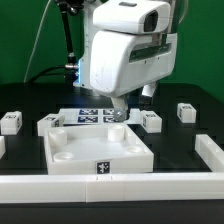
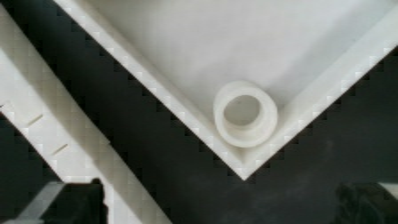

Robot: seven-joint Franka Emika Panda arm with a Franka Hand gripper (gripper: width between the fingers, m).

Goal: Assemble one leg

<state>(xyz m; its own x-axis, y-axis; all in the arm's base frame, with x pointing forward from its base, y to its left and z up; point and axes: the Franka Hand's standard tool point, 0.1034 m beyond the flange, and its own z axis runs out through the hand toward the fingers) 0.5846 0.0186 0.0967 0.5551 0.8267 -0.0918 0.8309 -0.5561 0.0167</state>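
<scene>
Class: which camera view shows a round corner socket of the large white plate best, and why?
The wrist view: the socket sits close and clear, mid-frame. The exterior view shows the whole plate, its sockets only small faint rings.

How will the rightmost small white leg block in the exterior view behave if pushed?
The leg looks stubby and flat-sided, so it would probably slide, not roll or tip. It seems rigid plastic, likely light.

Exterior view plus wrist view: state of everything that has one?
Square plate: lying flat, no legs attached.
Corner socket: empty.
Legs: loose, none fitted.
Gripper: open, holding nothing, above the corner socket.
</scene>
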